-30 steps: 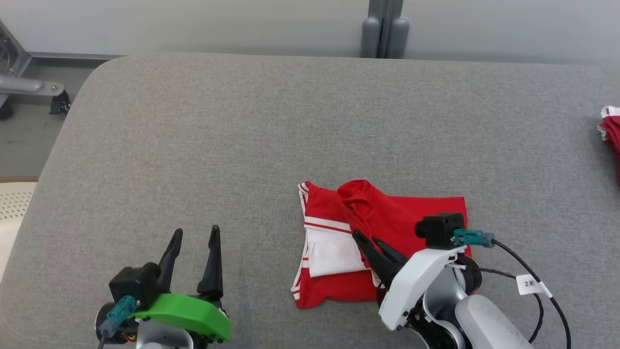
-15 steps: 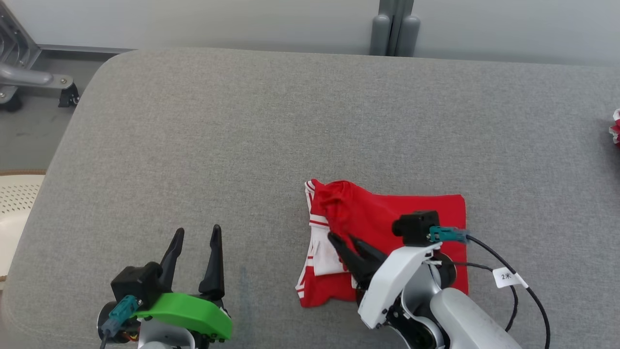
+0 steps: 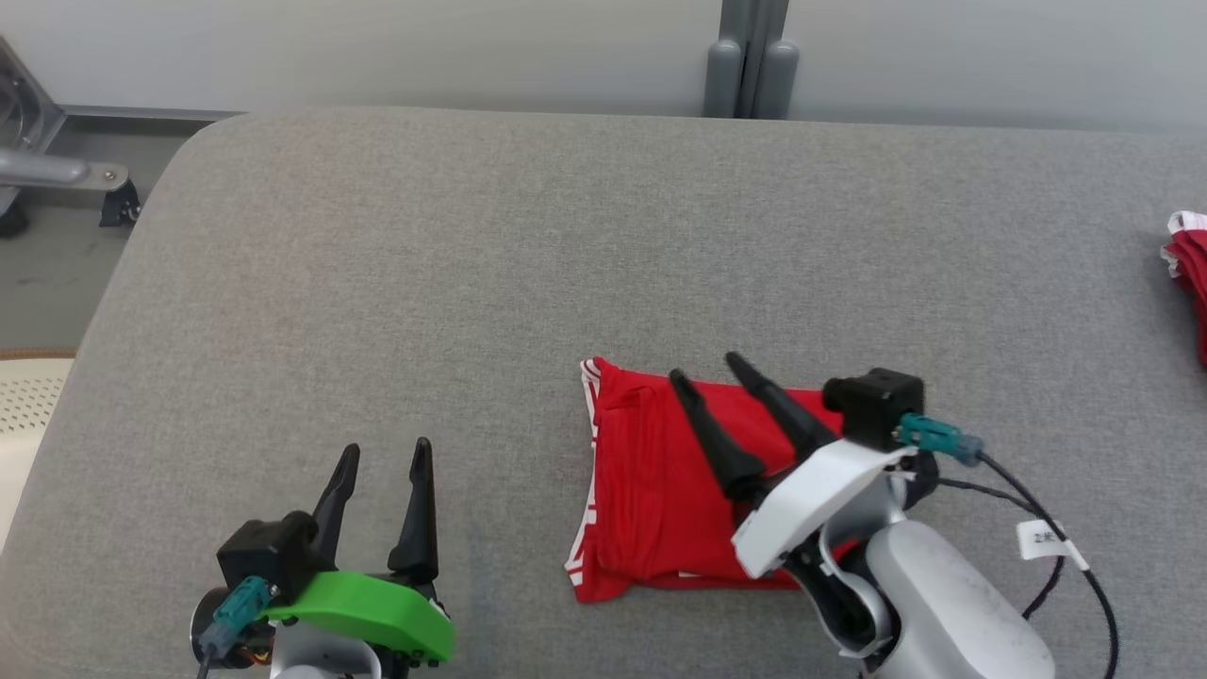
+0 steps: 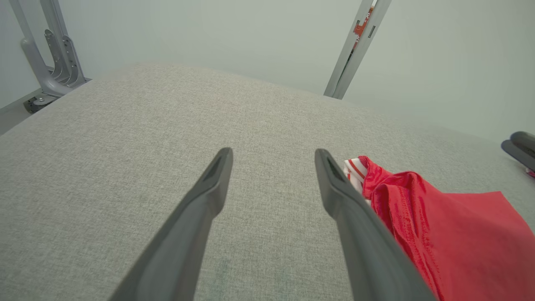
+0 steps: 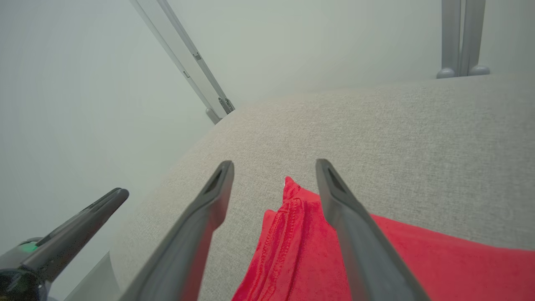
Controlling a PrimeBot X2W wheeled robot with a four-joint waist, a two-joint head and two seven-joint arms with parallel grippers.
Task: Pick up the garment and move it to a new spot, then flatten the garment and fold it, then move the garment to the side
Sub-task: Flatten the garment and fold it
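The garment [image 3: 651,490] is red with white stripes at its edges and lies folded into a flat rectangle on the grey padded table [image 3: 471,264]. My right gripper [image 3: 704,368] hovers open over the garment's upper part, fingers pointing away from me, nothing between them. In the right wrist view the red cloth [image 5: 301,251] lies below the spread fingers [image 5: 209,205]. My left gripper [image 3: 382,451] stands open on bare table to the left of the garment. Its wrist view shows the garment's striped corner [image 4: 397,200] just right of the right finger [image 4: 334,188].
Another red and white cloth [image 3: 1190,273] lies at the table's far right edge. A grey post [image 3: 750,57] stands behind the table. A metal frame with a castor [image 3: 66,179] sits on the floor past the left end, and a pale perforated thing [image 3: 24,405] lies beside it.
My right gripper was shut on a raised flap of the garment, carried it left across the white part, then opened and rose. The flap now lies flat, covering the white panel.
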